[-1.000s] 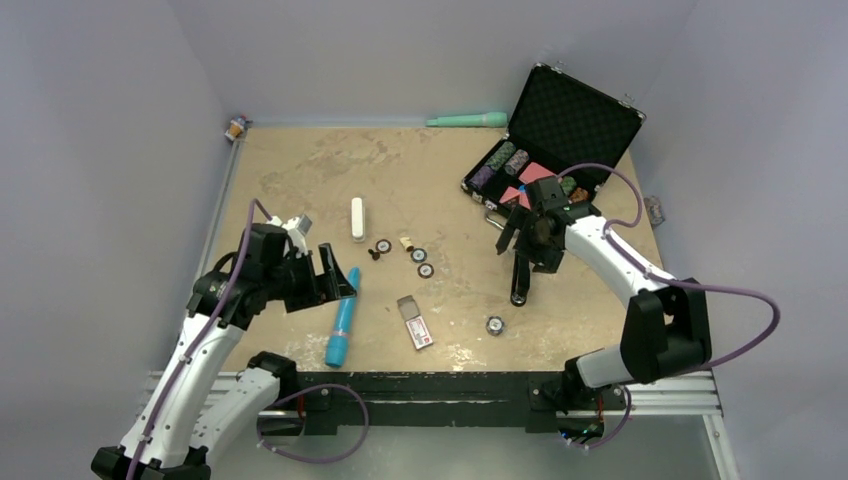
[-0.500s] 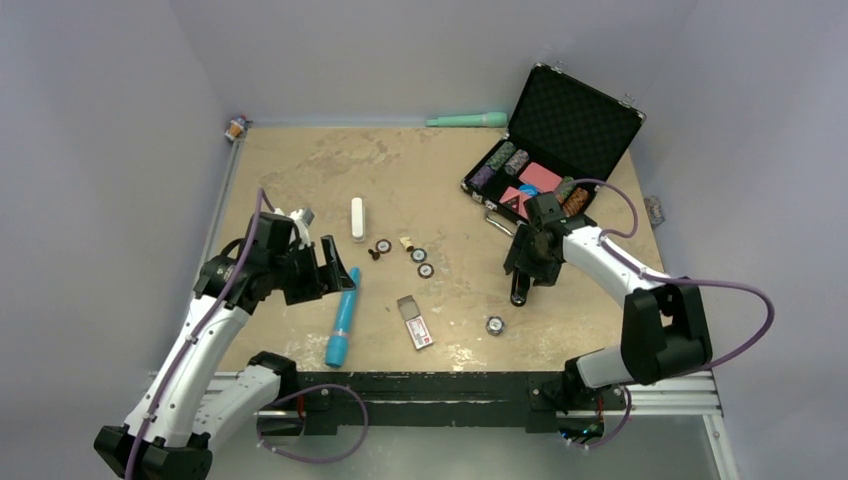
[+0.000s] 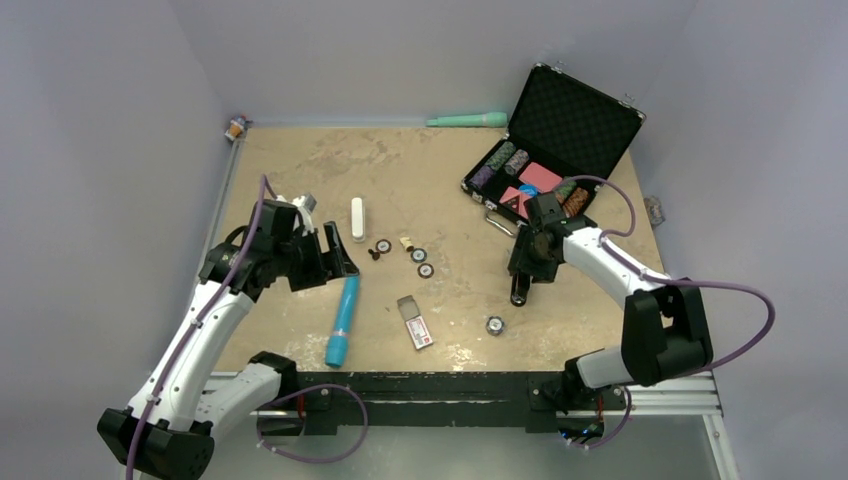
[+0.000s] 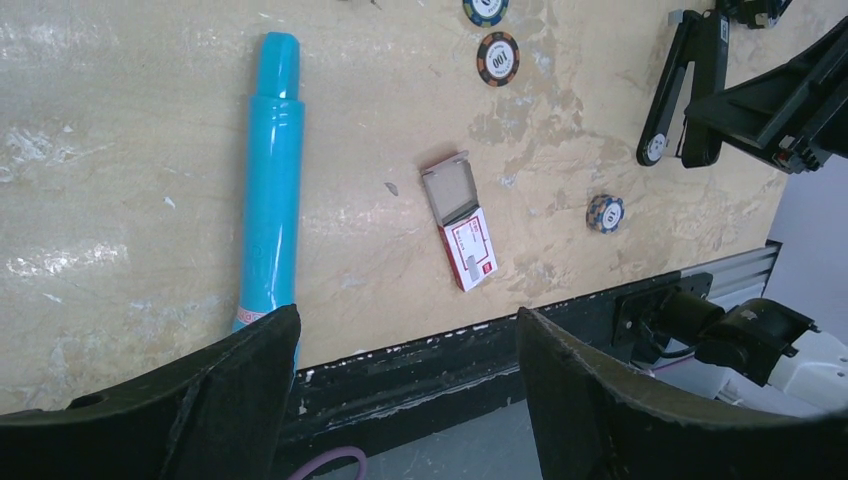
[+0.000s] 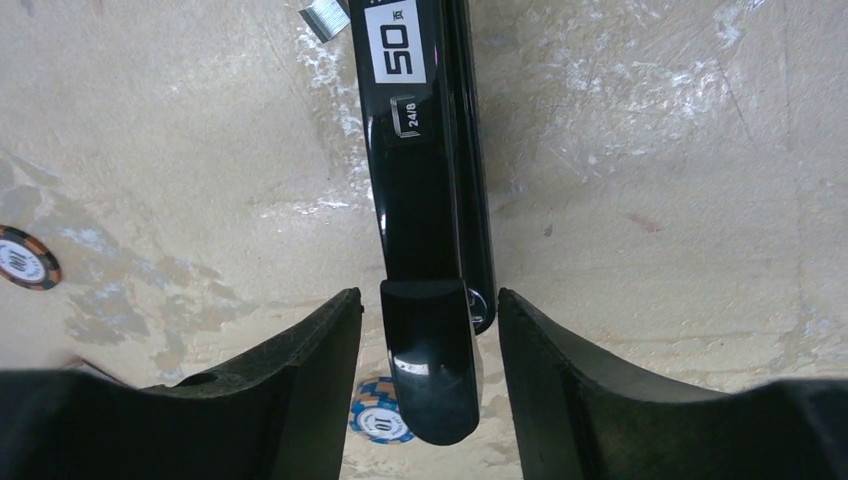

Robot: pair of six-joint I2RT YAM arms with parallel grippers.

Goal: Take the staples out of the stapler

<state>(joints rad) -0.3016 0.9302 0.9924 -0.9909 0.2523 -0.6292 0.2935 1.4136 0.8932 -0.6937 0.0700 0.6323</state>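
Note:
The black stapler (image 3: 520, 281) lies on the table right of centre, its long axis running near to far. In the right wrist view it (image 5: 420, 190) bears a "50" label, and its raised rounded end sits between my fingers. My right gripper (image 3: 534, 252) (image 5: 430, 330) is open and straddles that end with narrow gaps on both sides. My left gripper (image 3: 334, 264) (image 4: 405, 330) is open and empty above the top of the blue tube (image 3: 342, 318) (image 4: 272, 190). The stapler also shows at the upper right of the left wrist view (image 4: 680, 90).
An open red and white staple box (image 3: 415, 324) (image 4: 465, 235) lies near the front edge. Poker chips (image 3: 494, 325) (image 5: 385, 420) are scattered about. A short staple strip (image 5: 322, 18) lies beside the stapler. A white bar (image 3: 357, 218), an open chip case (image 3: 590, 125) and a green tube (image 3: 468, 120) lie farther back.
My right gripper has come down over the stapler and its jaws have narrowed around it. My left gripper has shifted a little farther back, still open.

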